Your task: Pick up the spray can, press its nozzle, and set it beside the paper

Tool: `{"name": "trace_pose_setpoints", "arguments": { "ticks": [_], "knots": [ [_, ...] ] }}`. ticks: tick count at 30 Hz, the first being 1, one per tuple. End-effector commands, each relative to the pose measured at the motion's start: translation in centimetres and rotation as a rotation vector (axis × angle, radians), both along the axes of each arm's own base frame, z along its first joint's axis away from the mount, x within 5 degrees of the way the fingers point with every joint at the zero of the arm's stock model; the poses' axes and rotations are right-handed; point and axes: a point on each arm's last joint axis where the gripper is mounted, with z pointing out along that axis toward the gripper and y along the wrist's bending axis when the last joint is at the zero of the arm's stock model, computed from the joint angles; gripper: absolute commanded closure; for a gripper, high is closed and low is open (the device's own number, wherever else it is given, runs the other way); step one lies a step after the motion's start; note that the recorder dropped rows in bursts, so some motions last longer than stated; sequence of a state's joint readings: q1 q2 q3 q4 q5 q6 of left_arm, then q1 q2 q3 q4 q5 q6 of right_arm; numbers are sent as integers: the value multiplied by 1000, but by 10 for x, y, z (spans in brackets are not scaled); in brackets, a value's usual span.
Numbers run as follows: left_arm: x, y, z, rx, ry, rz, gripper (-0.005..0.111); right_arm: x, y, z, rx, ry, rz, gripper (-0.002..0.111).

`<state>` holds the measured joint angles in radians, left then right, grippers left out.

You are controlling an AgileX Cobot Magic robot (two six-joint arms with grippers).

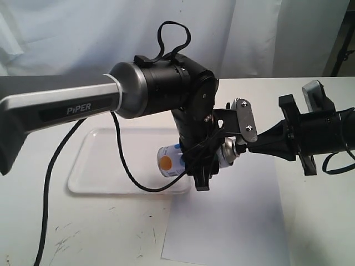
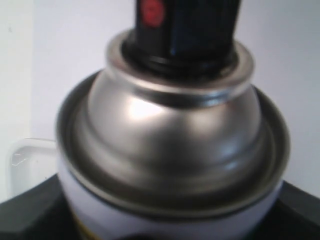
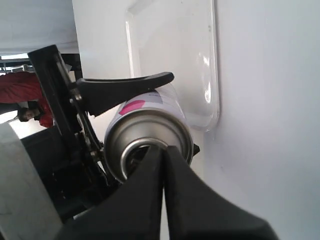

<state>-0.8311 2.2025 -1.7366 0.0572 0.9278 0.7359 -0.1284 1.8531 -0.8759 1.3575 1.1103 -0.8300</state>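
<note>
Holding: the left gripper (image 1: 201,169) is clamped round the can (image 1: 170,159), its jaws partway apart with the can's body filling the gap
Can: lying on its side in the air, above where the tray (image 1: 89,174) meets the paper (image 1: 233,221) and touching neither, with its dome end toward the right arm
Nozzle: the nozzle (image 2: 167,30) is a small black button on the silver dome; from the right wrist it is hidden behind the fingers
Right gripper: the right gripper (image 1: 244,147) has its fingers together and holds nothing, tips pushed up against the can's top where the nozzle sits; whether the button is actually down I cannot tell
Handling: looks light and rigid to me, smooth metal with a slick label, so likely to slide or twist in a loose grip, and the thin wall might dent under a hard squeeze
Where to hold: round the middle of the body, as now, leaving the dome free for pressing
</note>
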Motion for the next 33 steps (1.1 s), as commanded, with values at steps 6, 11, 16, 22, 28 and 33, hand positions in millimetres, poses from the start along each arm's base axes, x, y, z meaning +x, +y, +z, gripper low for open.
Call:
{"name": "trace_pose_setpoints", "arguments": {
  "ticks": [6, 11, 16, 22, 28, 33],
  "knots": [
    [3, 0, 10, -24, -24, 13, 107, -2, 9, 2, 37, -13, 16, 108],
    [3, 0, 10, -24, -24, 13, 107, -3, 19, -1, 21, -10, 39, 108],
    [3, 0, 10, -25, -20, 24, 107, -3, 19, -1, 17, -12, 37, 108],
    [3, 0, 10, -25, -20, 26, 107, -3, 19, -1, 15, -12, 36, 108],
    [3, 0, 10, -26, -20, 28, 107, -3, 19, -1, 15, -12, 36, 108],
    [3, 0, 10, -28, -20, 32, 107, -2, 18, -3, -8, -28, 40, 108]
  ]
}}
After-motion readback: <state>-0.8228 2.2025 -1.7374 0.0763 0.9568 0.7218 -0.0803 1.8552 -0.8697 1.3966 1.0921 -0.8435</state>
